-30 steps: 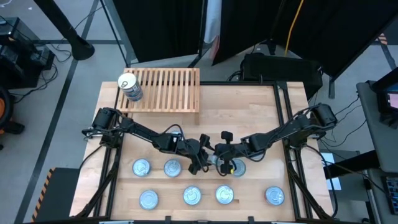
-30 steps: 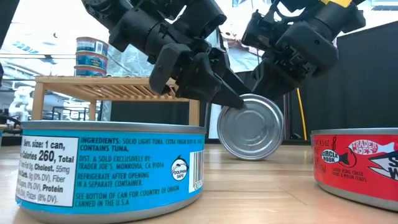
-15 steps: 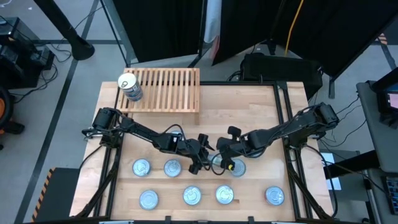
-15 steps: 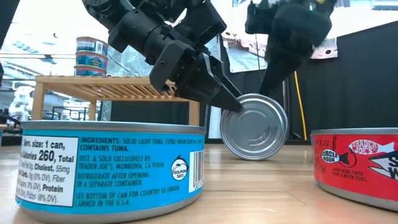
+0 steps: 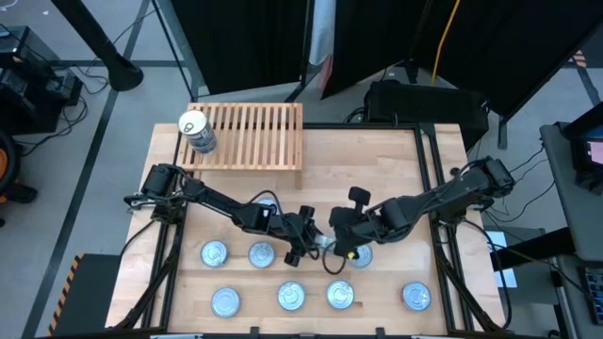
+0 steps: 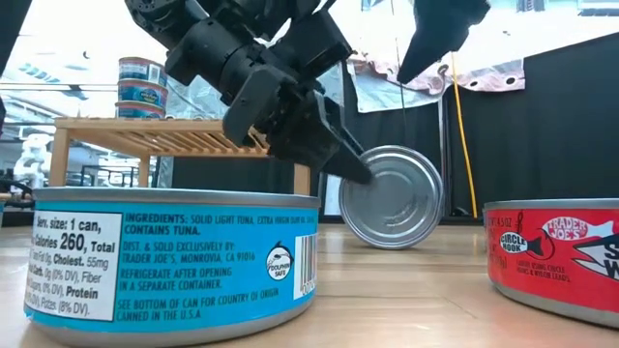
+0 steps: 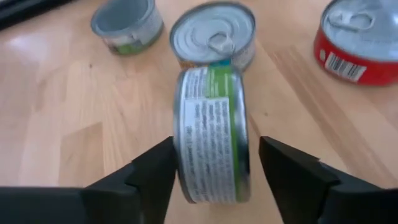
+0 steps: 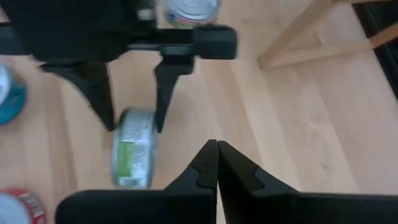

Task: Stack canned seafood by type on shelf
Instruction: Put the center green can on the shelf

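Note:
A green-labelled can of seafood [image 7: 211, 143] stands on its rim on the table [image 5: 377, 160], its flat ends upright, also seen in the low view [image 6: 397, 198]. My left gripper [image 7: 216, 155] is open, with one finger on each side of that can. My right gripper [image 8: 216, 146] is shut with nothing in it and is raised above and beside the can [image 8: 132, 155]. On the slatted shelf's [image 5: 252, 135] left end stands a stack of cans [image 5: 196, 132]. My left gripper reaches slanting down from the table's left, its fingers beside the can's two flat ends. One finger [image 7: 158, 168] lies at one flat end [image 7: 179, 146]; I cannot tell whether it touches. The other finger [image 7: 280, 163] stands a small gap off.
Flat cans lie near the table's front: two to the left [image 5: 214, 252] [image 5: 261, 254], one under my right arm [image 5: 363, 254], and several in a nearer row [image 5: 290, 297]. In the low view, a blue can [image 6: 174, 256] and a red can [image 6: 556, 256] are closest.
My right gripper, still shut, has risen away from the can on its rim and tipped more steeply down. My left gripper has stayed at the can and rolled a little. The can has kept standing on its rim.

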Robot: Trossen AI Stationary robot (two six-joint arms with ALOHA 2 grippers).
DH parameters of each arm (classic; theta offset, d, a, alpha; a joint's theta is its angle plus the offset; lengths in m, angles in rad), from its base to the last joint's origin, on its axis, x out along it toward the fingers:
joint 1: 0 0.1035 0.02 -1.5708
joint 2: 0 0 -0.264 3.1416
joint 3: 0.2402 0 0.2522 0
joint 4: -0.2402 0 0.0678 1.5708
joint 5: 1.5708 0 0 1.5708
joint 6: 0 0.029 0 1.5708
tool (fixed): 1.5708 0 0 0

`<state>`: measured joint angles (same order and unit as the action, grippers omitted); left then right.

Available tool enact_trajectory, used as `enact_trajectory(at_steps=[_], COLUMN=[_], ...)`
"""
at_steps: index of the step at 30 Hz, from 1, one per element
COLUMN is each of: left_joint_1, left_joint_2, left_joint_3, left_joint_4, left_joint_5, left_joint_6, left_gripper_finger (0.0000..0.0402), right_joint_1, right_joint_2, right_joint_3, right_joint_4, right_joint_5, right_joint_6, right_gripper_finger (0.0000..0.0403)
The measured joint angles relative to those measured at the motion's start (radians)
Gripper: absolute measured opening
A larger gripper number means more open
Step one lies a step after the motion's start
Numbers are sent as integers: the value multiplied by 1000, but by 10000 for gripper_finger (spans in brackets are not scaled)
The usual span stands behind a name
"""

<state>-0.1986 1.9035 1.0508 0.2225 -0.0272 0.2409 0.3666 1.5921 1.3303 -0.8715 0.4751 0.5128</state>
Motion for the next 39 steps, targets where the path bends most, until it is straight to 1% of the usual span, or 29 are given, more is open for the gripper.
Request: enact_trajectory(at_steps=[6,10,14,16,19,21,24,27,29,32,33,36,39], left_joint_1=[0,0,0,-3,-23,-51,-99,-149,-180,-225,-238,-269,-268], left_joint_2=[11,11,11,8,-35,-82,-160,-256,-316,-400,-426,-497,-541], left_joint_3=[0,0,0,0,0,0,0,0,1,0,0,0,1], left_joint_4=[12,35,53,39,-5,-51,-123,-156,-180,-249,-264,-326,-406], left_joint_5=[0,-1,0,-1,-10,-17,-62,-146,-225,-365,-423,-649,-861], left_joint_6=[3,3,8,7,13,29,43,82,106,139,157,239,317], left_gripper_finger=[178,157,156,156,157,157,157,157,157,157,157,157,157], right_joint_1=[16,16,17,25,54,90,148,197,220,234,234,234,234], right_joint_2=[0,0,0,-8,-39,-69,-112,-142,-151,-151,-151,-151,-151], right_joint_3=[2,2,2,2,2,2,2,2,2,2,2,2,2], right_joint_4=[-6,-7,-11,-34,-117,-185,-240,-254,-255,-255,-255,-256,-256], right_joint_5=[0,0,-7,-35,-56,-33,65,187,258,319,327,330,331], right_joint_6=[-5,-15,-22,-13,62,134,213,232,232,223,217,211,202], right_gripper_finger=[0,0,0,0,0,0,0,0,0,0,0,0,0])
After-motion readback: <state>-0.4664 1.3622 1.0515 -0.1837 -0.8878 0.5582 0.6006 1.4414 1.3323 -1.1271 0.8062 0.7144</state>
